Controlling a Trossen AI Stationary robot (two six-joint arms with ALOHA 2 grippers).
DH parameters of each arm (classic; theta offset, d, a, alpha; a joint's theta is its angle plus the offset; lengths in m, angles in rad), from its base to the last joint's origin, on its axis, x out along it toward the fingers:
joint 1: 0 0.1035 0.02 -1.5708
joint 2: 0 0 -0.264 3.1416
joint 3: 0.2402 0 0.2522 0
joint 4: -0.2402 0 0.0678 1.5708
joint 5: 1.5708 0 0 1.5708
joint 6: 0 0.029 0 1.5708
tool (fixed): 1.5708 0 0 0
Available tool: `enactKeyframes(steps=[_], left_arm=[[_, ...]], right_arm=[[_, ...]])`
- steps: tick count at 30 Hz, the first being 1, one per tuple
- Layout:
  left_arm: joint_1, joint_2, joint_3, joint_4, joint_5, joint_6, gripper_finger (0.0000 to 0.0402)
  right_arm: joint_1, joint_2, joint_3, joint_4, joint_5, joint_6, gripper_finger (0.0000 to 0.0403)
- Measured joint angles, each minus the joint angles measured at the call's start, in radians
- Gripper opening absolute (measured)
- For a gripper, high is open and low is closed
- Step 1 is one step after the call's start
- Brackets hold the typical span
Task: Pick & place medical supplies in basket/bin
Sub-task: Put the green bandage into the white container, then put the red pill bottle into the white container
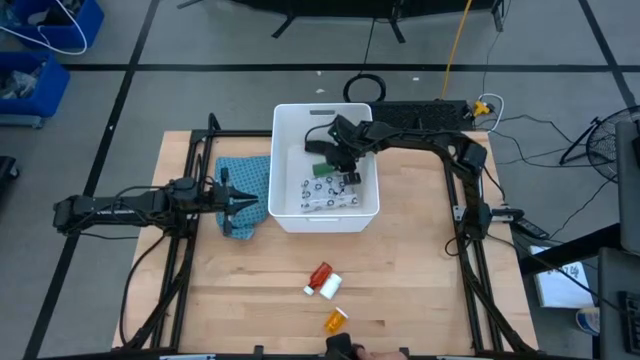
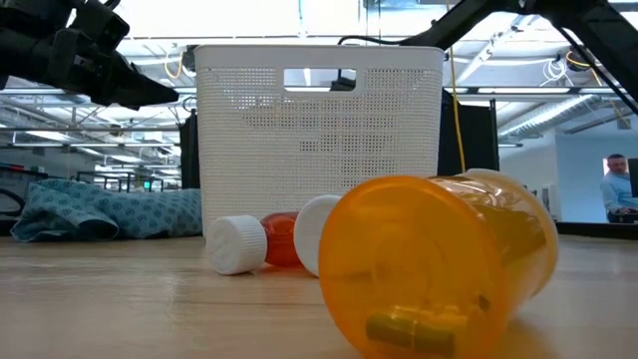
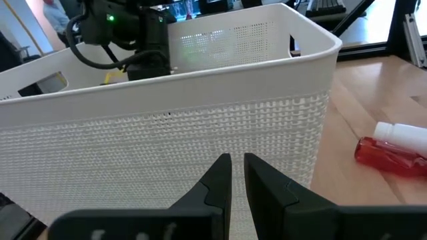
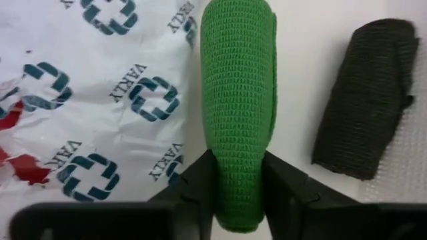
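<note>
My right claw (image 4: 239, 183) is inside the white bin (image 1: 290, 120), pinching a green wrap roll (image 4: 239, 100) between its two fingers. The roll hangs over the bin's floor, so I think it is nearly ready to be dropped. In the bin already lie a white packet with dark ring marks (image 4: 100, 100) and a black wrap roll (image 4: 363, 100), just beside the green one.

Three things are not in the bin yet. A red tube (image 1: 320, 274), a white bottle (image 1: 329, 286) and an orange vial (image 1: 336, 320) lie on the table (image 1: 420, 290), well apart from the bin's front wall.

My left claw (image 3: 238, 175) waits outside the bin, by the teal cloth (image 1: 245, 180), its fingers nearly closed with nothing between them.

Only my right wrist view shows the grip on the green roll. The low view shows the vial up close on its side, but not what is inside the bin.
</note>
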Motion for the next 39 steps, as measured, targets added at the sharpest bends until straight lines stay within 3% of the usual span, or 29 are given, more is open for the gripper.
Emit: enactKeyframes(steps=[9,17,22,29,33,39], left_arm=[[0.0,0.0,0.0,0.0,0.0,-0.013,0.0047],[0.0,0.0,0.0,0.0,0.0,-0.014,0.0047],[0.0,0.0,0.0,0.0,0.0,-0.015,0.0047],[0.0,0.0,0.0,-0.001,0.0,-0.017,0.0047],[0.0,0.0,0.0,-0.01,0.0,-0.018,0.0047],[0.0,0.0,0.0,-0.027,0.0,-0.012,0.0047]], right_arm=[[0.0,-0.074,-0.002,0.031,0.107,0.032,0.0196],[0.007,-0.251,-0.002,0.039,0.099,0.083,0.0217],[0.019,-0.403,-0.002,0.041,0.015,0.129,0.0186],[0.02,-0.637,0.0,0.027,-0.351,0.238,0.0075],[0.027,-0.761,-0.003,-0.029,-0.391,0.244,0.0012],[0.075,-0.924,-0.127,-0.005,-0.427,0.296,0.0005]])
